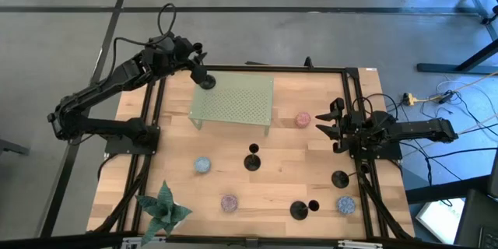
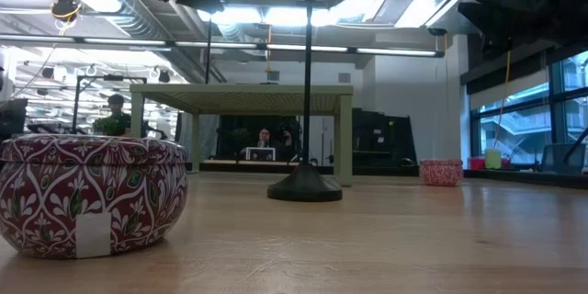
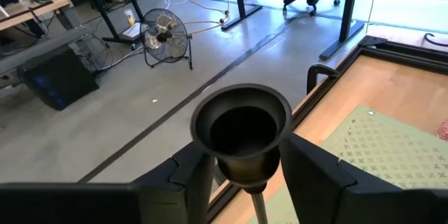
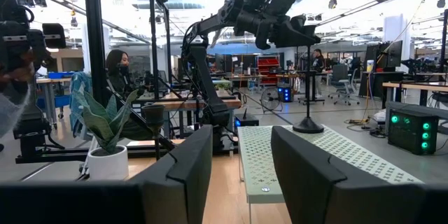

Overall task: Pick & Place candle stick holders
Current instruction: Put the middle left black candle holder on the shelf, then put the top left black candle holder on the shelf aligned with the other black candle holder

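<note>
A black candle stick holder (image 1: 206, 82) stands on the far left corner of a pale green perforated stand (image 1: 241, 103); it also shows in the right wrist view (image 4: 308, 112). My left gripper (image 1: 200, 68) is shut on its top. Three more holders stand on their round bases on the table: one at the centre (image 1: 251, 161), which the low view shows close up (image 2: 305, 184), one at the right (image 1: 340, 179) and one near the front (image 1: 299, 210). My right gripper (image 1: 331, 124) is open and empty at the table's right side. My left gripper holds the holder's small cup (image 3: 241, 129) between its two fingers (image 3: 192, 175), which stand on either side of the cup's lower part. The fingers slant down from the table's far left. The holder is upright, and its round base (image 4: 308, 127) appears to rest on the green stand.
Small round tins lie about: pink (image 1: 303, 119) beside the stand, blue (image 1: 202, 165), purple (image 1: 229, 202), another blue (image 1: 345, 204); a red patterned tin (image 2: 87, 193) fills the low view's left. A green plant (image 1: 163, 206) stands at the front left. People sit in the room behind.
</note>
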Robot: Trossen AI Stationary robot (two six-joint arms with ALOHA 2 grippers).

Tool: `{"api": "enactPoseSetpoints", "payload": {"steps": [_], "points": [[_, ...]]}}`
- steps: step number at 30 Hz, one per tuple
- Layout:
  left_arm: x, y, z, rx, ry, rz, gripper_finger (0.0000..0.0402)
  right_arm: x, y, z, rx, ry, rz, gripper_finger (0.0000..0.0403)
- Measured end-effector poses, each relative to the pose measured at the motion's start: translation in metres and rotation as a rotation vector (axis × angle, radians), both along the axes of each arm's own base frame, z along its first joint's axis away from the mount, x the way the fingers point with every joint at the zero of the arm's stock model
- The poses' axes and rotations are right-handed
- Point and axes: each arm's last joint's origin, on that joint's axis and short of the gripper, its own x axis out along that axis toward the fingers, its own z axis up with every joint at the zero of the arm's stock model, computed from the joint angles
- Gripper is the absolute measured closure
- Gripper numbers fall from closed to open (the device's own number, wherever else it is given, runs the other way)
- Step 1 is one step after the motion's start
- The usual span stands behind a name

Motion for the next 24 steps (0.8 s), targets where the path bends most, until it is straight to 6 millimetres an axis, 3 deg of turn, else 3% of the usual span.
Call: {"api": "enactPoseSetpoints", "payload": {"steps": [10,19,24], "points": [[-0.008,-0.010,0.007,0.026,-0.019,-0.026,0.0199,0.000,0.000,0.000,0.000,0.000,0.000,0.0251],[-0.039,-0.040,0.024,0.069,-0.093,-0.082,0.0194,0.000,0.000,0.000,0.000,0.000,0.000,0.0251],[-0.052,-0.061,0.029,0.042,-0.135,-0.274,0.0194,0.000,0.000,0.000,0.000,0.000,0.000,0.0251]]}}
